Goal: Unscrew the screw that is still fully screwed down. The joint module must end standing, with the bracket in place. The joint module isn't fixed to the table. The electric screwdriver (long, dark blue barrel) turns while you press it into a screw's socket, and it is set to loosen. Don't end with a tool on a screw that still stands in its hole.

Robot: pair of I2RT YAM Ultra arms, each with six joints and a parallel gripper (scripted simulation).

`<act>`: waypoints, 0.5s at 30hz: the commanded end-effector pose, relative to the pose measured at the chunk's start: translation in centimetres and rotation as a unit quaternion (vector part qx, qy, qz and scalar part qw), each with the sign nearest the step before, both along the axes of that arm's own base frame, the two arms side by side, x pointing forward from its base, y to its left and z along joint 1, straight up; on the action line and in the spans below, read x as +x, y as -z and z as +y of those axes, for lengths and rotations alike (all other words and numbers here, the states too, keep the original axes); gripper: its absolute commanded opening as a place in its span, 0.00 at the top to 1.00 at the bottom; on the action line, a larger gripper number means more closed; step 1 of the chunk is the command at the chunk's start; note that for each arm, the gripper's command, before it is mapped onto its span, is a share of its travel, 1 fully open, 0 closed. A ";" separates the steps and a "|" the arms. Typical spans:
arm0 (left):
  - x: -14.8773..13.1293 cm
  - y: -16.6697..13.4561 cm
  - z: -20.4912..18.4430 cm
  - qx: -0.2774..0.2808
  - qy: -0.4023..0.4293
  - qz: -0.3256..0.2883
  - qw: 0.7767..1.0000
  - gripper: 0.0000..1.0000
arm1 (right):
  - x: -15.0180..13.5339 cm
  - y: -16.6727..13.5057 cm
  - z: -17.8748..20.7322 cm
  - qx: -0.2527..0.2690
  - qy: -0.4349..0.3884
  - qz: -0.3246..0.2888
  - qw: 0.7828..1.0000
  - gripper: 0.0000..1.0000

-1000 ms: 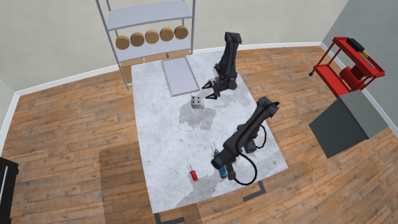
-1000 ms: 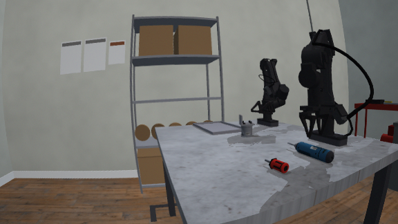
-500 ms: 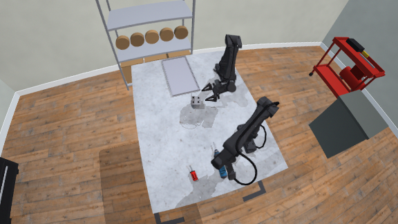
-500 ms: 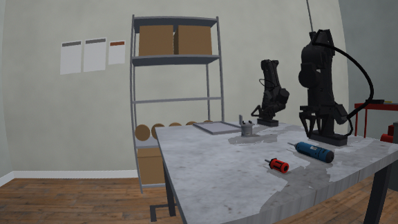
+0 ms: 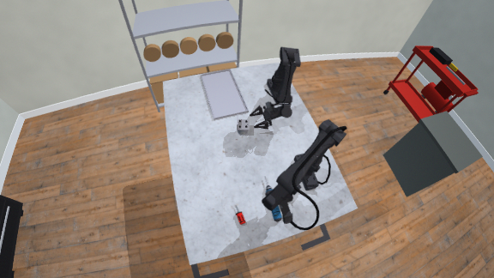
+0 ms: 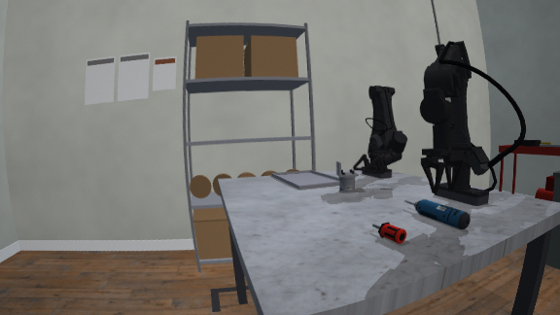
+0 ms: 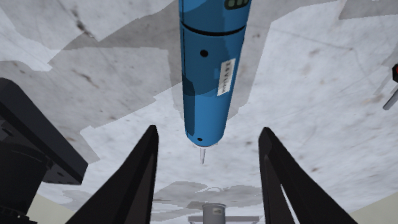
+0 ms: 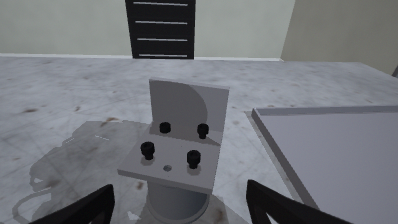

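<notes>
Tray: grey, rectangular, flat [image 5: 224, 94] [image 6: 306, 179] [image 8: 345, 150], near the joint module.
Left gripper [image 6: 434, 191] [image 7: 209, 129]: spread, above the screwdriver, well apart from the module.
Right gripper [image 5: 253, 121] [image 6: 359, 167] [image 8: 180, 185]: spread, just beside the module.
Electric screwdriver: dark blue barrel [image 5: 276, 213] [image 6: 442, 213] [image 7: 209, 85], lying well apart from the module.
Joint module: grey cylinder [image 6: 347, 185] [image 7: 214, 212] [image 8: 175, 200], standing, grey L-shaped bracket [image 5: 243, 124] [image 6: 338, 169] [image 8: 190, 147] on top.
Down screw: black, round head [image 8: 165, 128], by the bracket's upright plate.

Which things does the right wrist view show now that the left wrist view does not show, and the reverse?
Only the right wrist view: the four black screws, the black drawer cabinet and the grey tray. Only the left wrist view: the blue electric screwdriver and, at the picture's edge, part of the red screwdriver. Both share the marble table top and the joint module with its bracket.
</notes>
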State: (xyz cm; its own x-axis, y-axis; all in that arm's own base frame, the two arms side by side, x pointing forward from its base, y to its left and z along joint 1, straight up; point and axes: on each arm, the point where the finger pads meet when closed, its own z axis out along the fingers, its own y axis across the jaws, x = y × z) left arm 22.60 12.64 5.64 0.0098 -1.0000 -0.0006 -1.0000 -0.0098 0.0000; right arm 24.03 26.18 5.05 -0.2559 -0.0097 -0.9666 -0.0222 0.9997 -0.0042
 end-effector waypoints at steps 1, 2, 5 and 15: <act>1.1 -1.1 0.5 0.019 0.003 -0.020 1.000 0.35 | -0.2 1.0 -0.6 -0.007 0.002 -0.006 1.000 0.14; 1.1 -1.1 0.5 0.019 0.003 -0.020 1.000 0.35 | -0.2 1.2 -0.6 -0.007 0.002 -0.006 1.000 0.14; 1.1 -1.1 0.5 0.019 0.003 -0.020 1.000 0.35 | -0.2 2.0 -0.6 -0.007 0.002 -0.006 1.000 0.14; 1.1 -1.1 0.5 0.019 0.003 -0.020 1.000 0.35 | -0.1 2.1 0.0 0.011 0.002 -0.011 1.000 0.14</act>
State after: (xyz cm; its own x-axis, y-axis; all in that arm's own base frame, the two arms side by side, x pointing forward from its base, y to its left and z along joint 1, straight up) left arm 22.60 12.64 5.64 0.0098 -1.0000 -0.0006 -1.0000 -0.0098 0.0000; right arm 23.99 26.00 2.06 -0.2595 -0.0232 -0.9655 -0.0221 0.9996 -0.0180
